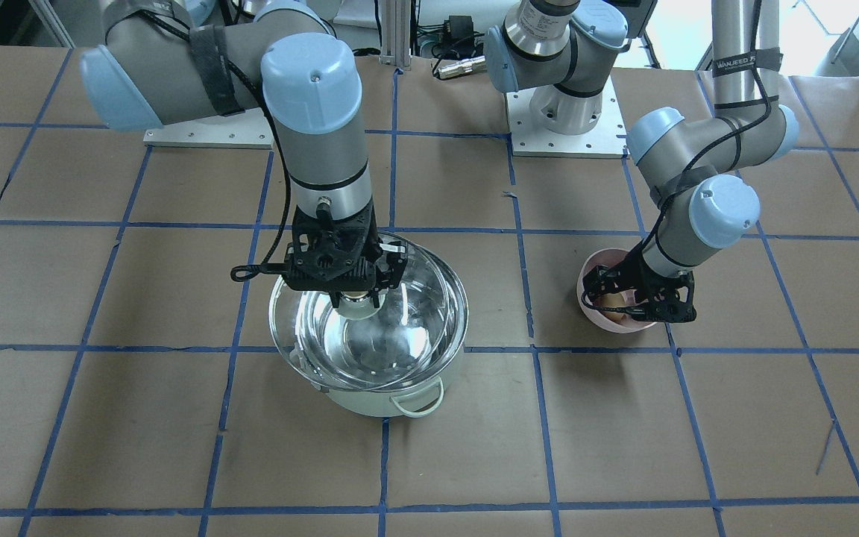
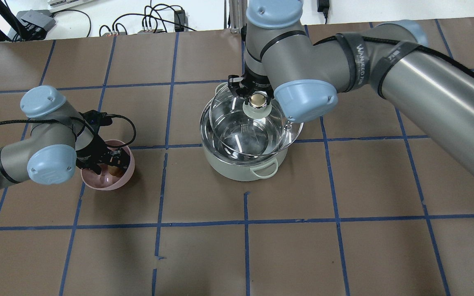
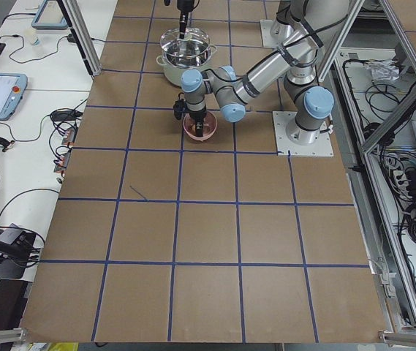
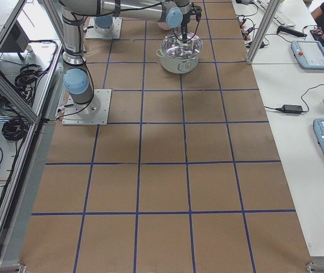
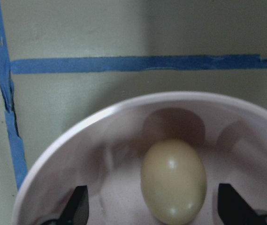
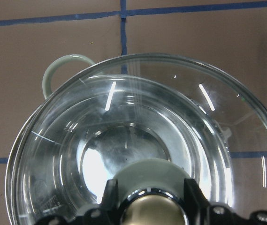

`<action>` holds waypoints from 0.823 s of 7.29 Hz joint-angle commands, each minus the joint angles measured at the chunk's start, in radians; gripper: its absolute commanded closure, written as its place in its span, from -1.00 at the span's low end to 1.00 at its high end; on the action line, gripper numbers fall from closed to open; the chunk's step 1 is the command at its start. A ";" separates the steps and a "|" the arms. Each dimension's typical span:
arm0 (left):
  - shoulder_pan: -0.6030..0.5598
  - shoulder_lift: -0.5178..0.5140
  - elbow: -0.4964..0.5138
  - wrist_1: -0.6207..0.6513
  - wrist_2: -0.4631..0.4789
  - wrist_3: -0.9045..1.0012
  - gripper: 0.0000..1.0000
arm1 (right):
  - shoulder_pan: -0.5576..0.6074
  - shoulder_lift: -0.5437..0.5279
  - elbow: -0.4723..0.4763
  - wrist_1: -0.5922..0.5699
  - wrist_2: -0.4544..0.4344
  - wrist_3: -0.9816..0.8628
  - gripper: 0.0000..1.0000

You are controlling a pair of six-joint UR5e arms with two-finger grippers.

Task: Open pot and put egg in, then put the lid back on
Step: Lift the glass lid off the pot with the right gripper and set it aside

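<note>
A round pale mint-green pot (image 2: 237, 172) with steel inside stands on the brown paper-covered table (image 2: 344, 185). The right gripper (image 1: 353, 297) has its jaws closed on the knob of the clear glass dome lid (image 2: 243, 125), which it holds off-centre over the pot; the steel bottom shows through the glass. The small tan egg (image 5: 173, 180) lies in the small pink bowl (image 2: 126, 176). The left gripper (image 2: 105, 162) reaches into this bowl, jaws wide, one finger on each side of the egg, not touching it.
</note>
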 commanded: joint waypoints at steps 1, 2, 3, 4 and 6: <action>-0.001 -0.001 0.000 -0.002 -0.040 -0.003 -0.30 | -0.075 -0.082 -0.002 0.097 0.007 -0.071 0.05; -0.002 -0.001 0.000 -0.002 -0.041 -0.003 0.06 | -0.119 -0.120 -0.003 0.156 0.007 -0.131 0.05; -0.002 0.001 0.001 -0.002 -0.035 0.000 0.33 | -0.179 -0.180 0.006 0.213 0.007 -0.224 0.06; -0.002 0.002 0.003 -0.002 -0.034 0.002 0.52 | -0.233 -0.217 0.004 0.265 0.005 -0.292 0.09; -0.002 0.016 0.012 -0.001 -0.041 0.002 0.63 | -0.264 -0.236 0.015 0.309 0.010 -0.336 0.11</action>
